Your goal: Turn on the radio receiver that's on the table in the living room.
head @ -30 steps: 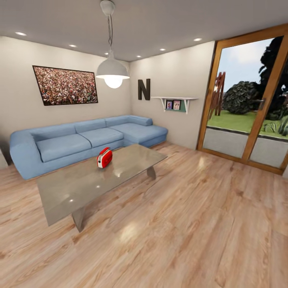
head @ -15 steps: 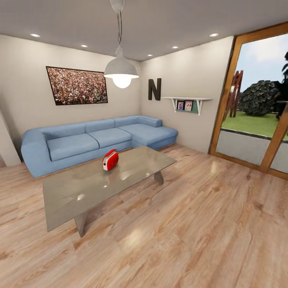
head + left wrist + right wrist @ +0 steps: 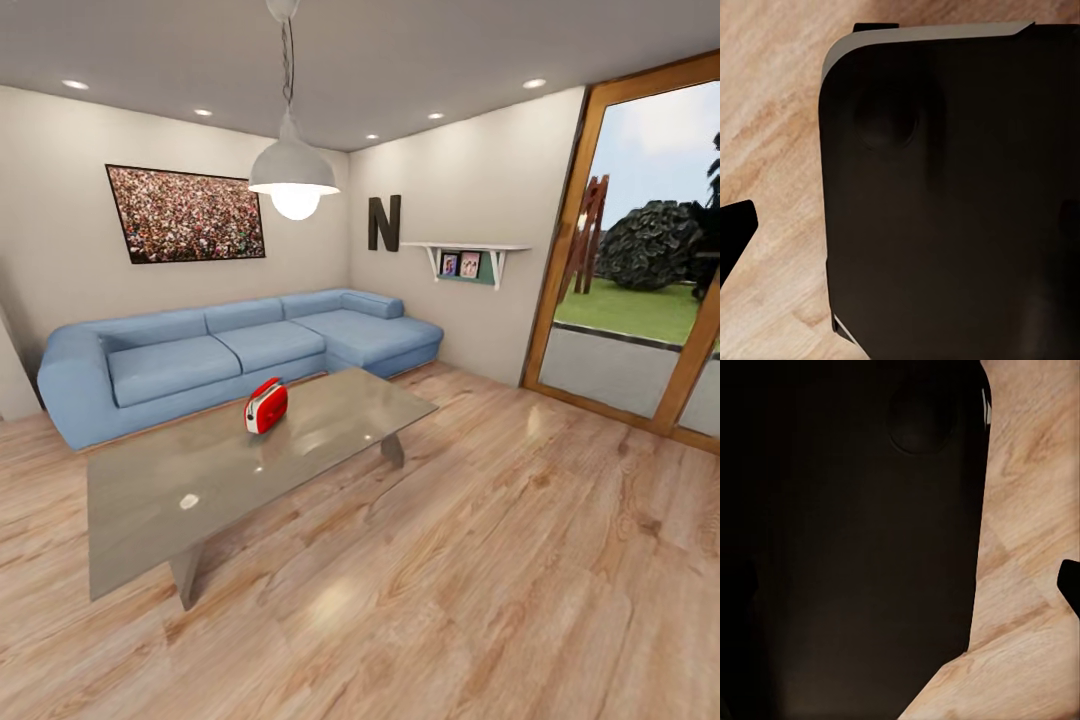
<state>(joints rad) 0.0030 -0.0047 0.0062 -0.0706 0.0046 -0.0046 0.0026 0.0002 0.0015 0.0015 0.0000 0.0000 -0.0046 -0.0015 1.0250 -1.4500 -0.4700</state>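
Head view: small red rounded radio receiver with white trim (image 3: pixel 266 406) stands upright on the glossy grey rectangular tabletop (image 3: pixel 170 500), toward its far edge, in front of a long blue L-shaped sofa (image 3: pixel 230 355), under a white dome pendant lamp (image 3: pixel 293 175), on light wood plank floor (image 3: pixel 500 560). Left wrist view: dark rounded robot body (image 3: pixel 952 195) over the wood floor; whether the left jaws are spread I cannot tell. Right wrist view: same dark body (image 3: pixel 847 540) beside floor planks; right jaws likewise cannot be judged
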